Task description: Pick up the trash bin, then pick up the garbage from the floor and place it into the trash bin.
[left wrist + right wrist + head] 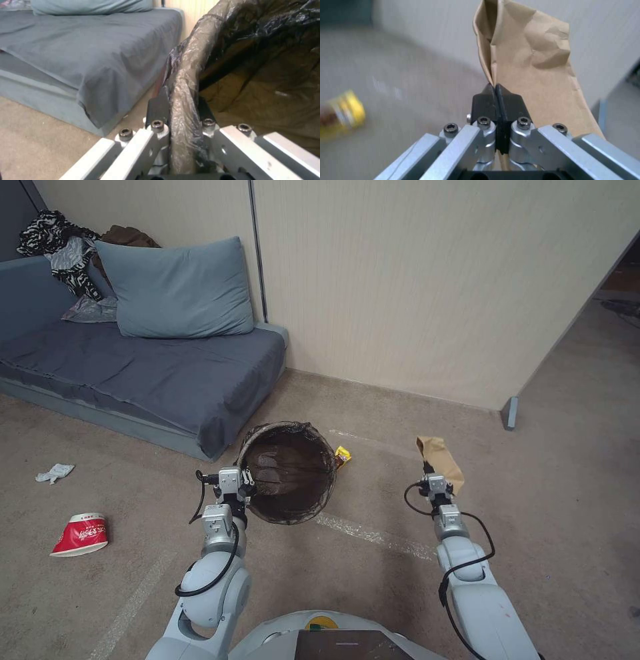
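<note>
A beige carpeted floor with pale tape lines runs up to a cream panelled wall, and a low grey sofa bed with a blue-grey pillow stands at the far left. On the carpet in front of the sofa bed lie a crumpled white tissue and, nearer the robot, a red-and-white paper cup on its side. Further right, the left gripper is pinched onto the near-left rim of the trash bin; in the left wrist view its black fingers clamp either side of the bag-covered rim. The bin's mouth faces the head camera, its dark bag folded over the edge. A yellow snack wrapper lies on the carpet just beside the bin's right side. Further right again, the right gripper is pressed together on the lower edge of a tan paper bag, which stands up from the fingers in the right wrist view
</note>
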